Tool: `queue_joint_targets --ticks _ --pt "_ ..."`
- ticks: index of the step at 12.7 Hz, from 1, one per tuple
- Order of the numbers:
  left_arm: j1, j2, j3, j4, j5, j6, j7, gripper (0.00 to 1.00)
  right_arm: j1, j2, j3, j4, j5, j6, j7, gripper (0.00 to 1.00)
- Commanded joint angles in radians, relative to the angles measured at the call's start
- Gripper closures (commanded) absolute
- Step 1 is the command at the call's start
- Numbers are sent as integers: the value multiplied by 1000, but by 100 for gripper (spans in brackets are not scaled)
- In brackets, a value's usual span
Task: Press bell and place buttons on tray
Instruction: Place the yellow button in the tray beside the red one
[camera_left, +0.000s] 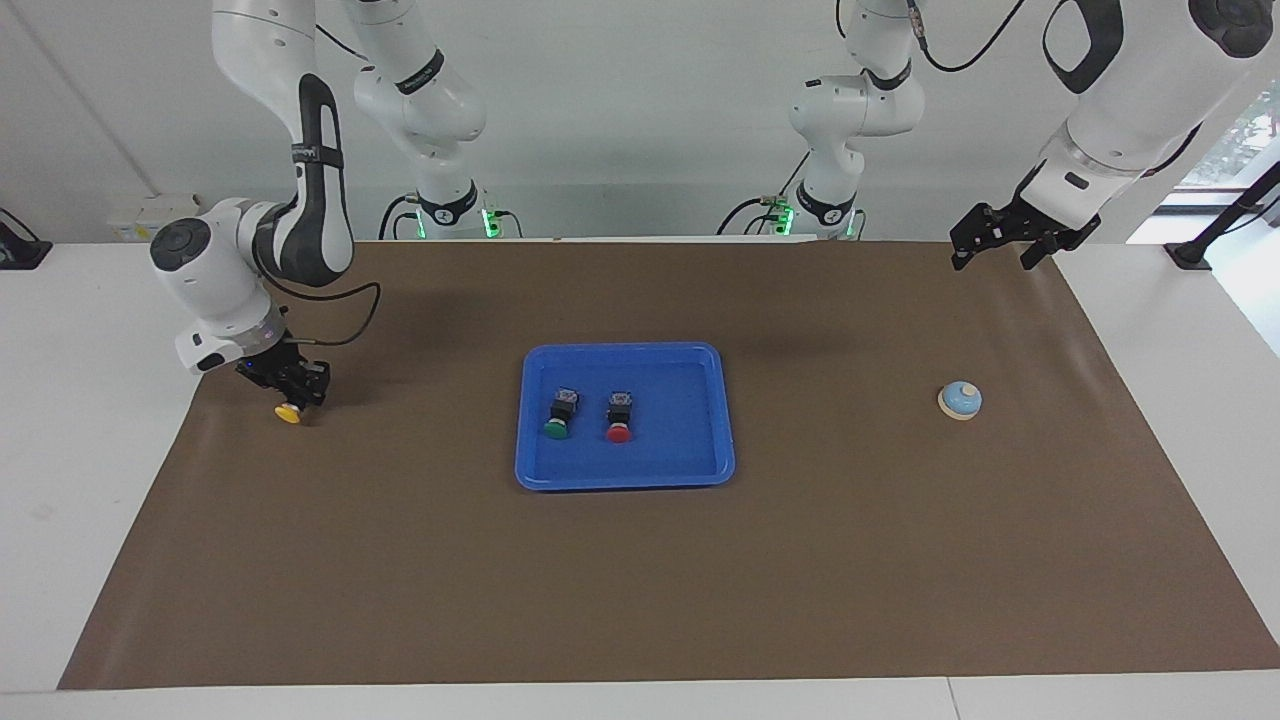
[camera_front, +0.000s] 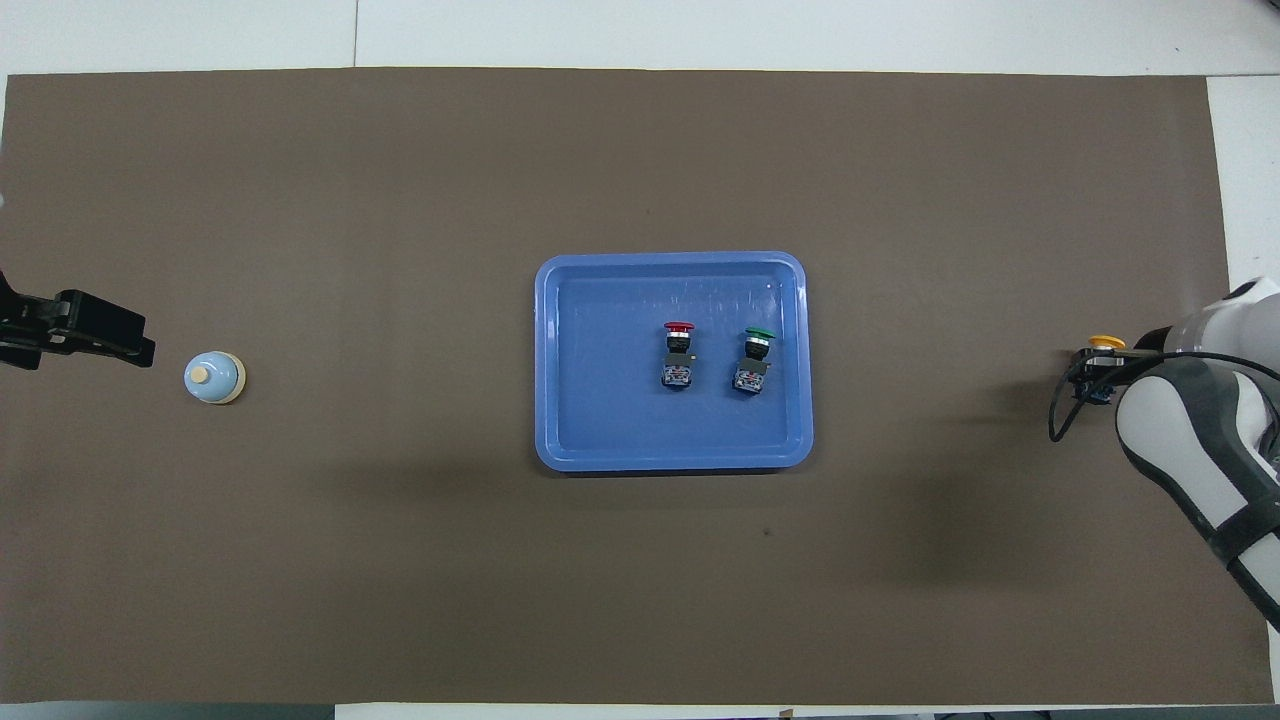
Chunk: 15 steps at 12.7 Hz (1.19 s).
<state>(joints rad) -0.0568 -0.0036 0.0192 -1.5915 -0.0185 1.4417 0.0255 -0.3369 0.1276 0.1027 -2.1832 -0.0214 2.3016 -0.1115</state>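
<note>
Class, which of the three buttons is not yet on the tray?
The yellow button, gripped by the right gripper at its end of the mat; the green and red lie in the tray.

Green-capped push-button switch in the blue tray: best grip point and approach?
Grip the black blocky body of the green-capped push-button switch, not its round cap. It lies on its side in the shallow blue plastic tray, cap pointing away from the robots, so come straight down with the fingers across the body's flat sides. The red-capped switch lies apart beside it, which probably leaves finger room.
</note>
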Motion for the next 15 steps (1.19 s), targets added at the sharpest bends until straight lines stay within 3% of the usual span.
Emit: queue_joint_targets --ticks 1,3,6,10,12,15 --pt "6 -21 -5 -28 15 19 -10 0 134 13 8 155 12 -152 88 100" --pt "6 -21 -5 -28 15 19 -10 0 296 46 8 279 12 -252 269 100" --pt "5 -21 -5 -28 15 19 -10 0 542 84 8 399 14 -287 549 100" --pt "6 -21 -5 -28 15 19 -10 0 787 311 8 672 12 -333 801 100" --pt "6 -21 -5 -27 15 19 -10 0 855 362 6 671 1 -253 869 100" --pt "6 -21 -5 -28 15 19 -10 0 866 399 6 611 0 -117 872 100"
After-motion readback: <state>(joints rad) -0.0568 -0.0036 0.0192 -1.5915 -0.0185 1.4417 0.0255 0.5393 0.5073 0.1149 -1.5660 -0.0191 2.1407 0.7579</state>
